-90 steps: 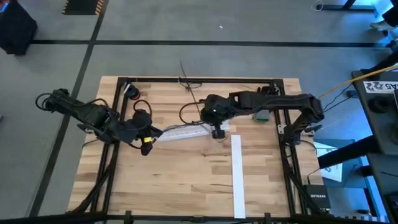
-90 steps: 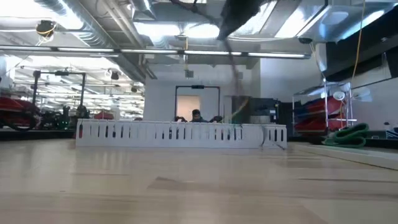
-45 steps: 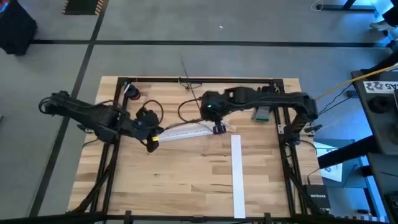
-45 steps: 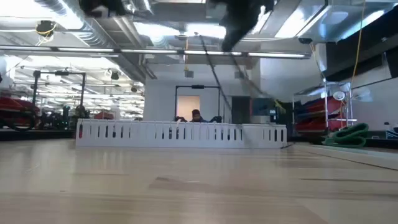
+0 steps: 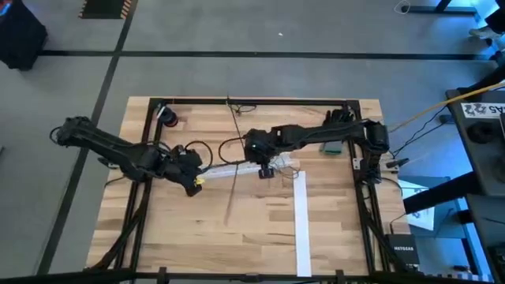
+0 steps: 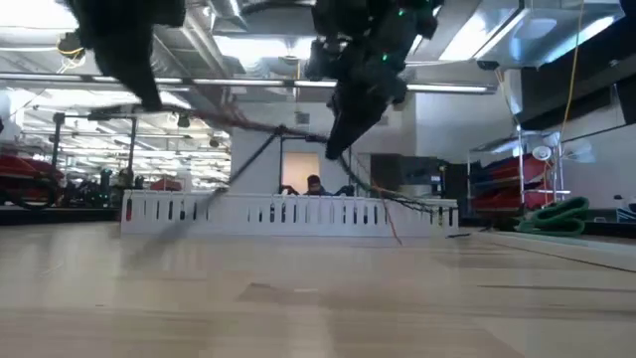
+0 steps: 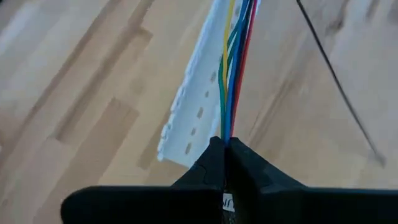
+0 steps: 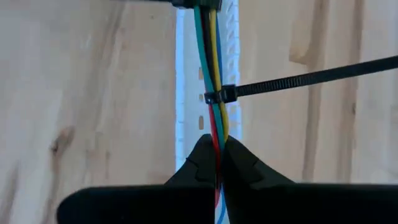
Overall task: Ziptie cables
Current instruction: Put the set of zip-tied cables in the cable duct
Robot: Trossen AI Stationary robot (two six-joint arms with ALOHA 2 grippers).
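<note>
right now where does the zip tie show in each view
High view: zip tie trails as a thin dark line from the cables down the table middle.
Low view: blurred dark line, left of centre.
Left wrist view: thin line, upper right.
Right wrist view: head cinched round the cables, tail running right.
Shared landmark: white slotted duct beneath.

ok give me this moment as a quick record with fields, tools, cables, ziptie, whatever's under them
left tool: shut on the cables
right tool: shut on the cables
cables: coloured bundle held taut between both tools, above the table
ziptie: looped around the bundle, long tail sticking out sideways
white slotted strip: lying on the wooden table, beneath the bundle
</note>
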